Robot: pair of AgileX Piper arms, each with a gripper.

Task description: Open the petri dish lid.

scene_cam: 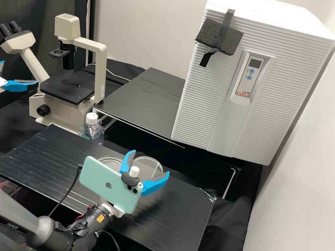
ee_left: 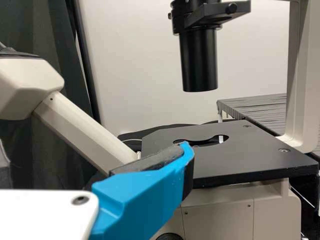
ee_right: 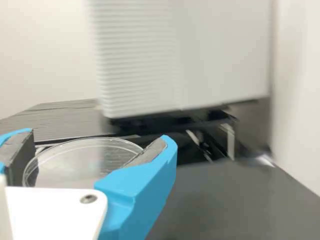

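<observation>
In the high view, my right gripper (scene_cam: 151,162) stands above the near black platform, shut on a clear round petri dish lid (scene_cam: 147,167). Partly behind the green phone, another clear round dish part (scene_cam: 109,159) lies on the platform. From the right wrist, the gripper (ee_right: 99,136) has its two blue fingers against opposite sides of the lid (ee_right: 77,162). My left gripper (scene_cam: 20,71) is at the far left beside the microscope, fingers apart and nothing between them. One of its blue fingers (ee_left: 142,195) is seen from the left wrist, in front of the microscope stage.
The microscope (scene_cam: 67,92) stands at the back left, with a white-capped bottle (scene_cam: 91,128) in front of it. A large white ribbed incubator (scene_cam: 258,75) is at the back right. The near platform (scene_cam: 174,221) extends right of the dish parts; a second platform (scene_cam: 144,100) lies behind.
</observation>
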